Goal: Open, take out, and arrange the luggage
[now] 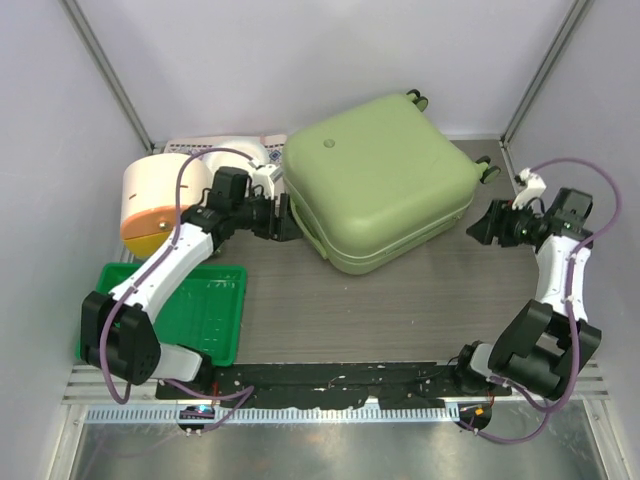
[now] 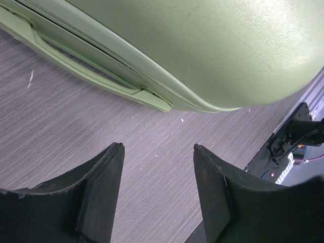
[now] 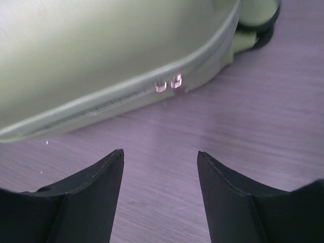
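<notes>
1. Both sets of jaws stand apart with only bare table between them. In its wrist view the left gripper points at the handle end of the luggage without touching it. The right gripper likewise faces the shell across a strip of table and holds nothing.
2. The luggage lies flat and closed on the table, upper centre of the top view, turned at an angle.
3. Its far edge hides all but two dark wheels, one at the top and one at the right.
4. In the left wrist view the shell is cut off by the top and right edges. The handle and the zip line run off the upper left.
5. In the right wrist view the picture is soft. Two shiny zip pulls sit on the seam, their shape unclear, and a wheel is clipped at the upper right.
6. At the left of the top view, the left arm crosses the cream-and-orange container and the green tray, covering part of each.
7. Behind the container something white on a patterned sheet is too hidden to identify.
</notes>
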Controlling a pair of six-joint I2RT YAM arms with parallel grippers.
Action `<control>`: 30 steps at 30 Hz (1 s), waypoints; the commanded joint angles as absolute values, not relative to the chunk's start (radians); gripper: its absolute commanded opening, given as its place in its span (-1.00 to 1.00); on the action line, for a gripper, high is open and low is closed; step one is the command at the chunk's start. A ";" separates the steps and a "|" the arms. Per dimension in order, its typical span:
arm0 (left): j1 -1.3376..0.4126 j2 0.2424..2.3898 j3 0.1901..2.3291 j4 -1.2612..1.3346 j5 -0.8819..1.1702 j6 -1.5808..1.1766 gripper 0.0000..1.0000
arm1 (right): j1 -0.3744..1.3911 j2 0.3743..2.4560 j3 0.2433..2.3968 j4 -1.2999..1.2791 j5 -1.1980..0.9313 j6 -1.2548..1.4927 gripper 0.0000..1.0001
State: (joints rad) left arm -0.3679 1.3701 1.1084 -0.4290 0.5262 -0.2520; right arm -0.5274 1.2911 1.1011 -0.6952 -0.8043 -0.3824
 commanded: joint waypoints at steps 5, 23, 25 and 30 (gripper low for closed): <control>-0.382 1.419 1.154 -0.396 0.537 -0.230 0.22 | -0.526 1.233 0.831 -0.230 -0.856 -0.359 0.26; -0.380 1.451 1.166 -0.399 0.520 -0.252 0.22 | -0.370 1.347 0.655 0.282 -0.617 -0.213 0.01; -0.380 1.450 1.166 -0.406 0.520 -0.253 0.22 | -0.353 1.358 0.641 0.313 -0.592 -0.212 0.00; -0.380 1.454 1.173 -0.417 0.512 -0.252 0.22 | -0.347 1.393 0.634 0.391 -0.546 -0.207 -0.30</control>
State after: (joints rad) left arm -0.3790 1.4563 1.1294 -0.4244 0.5167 -0.2539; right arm -0.3523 1.3720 0.6369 0.2386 -0.6155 -0.2237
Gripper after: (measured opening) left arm 0.611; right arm 0.425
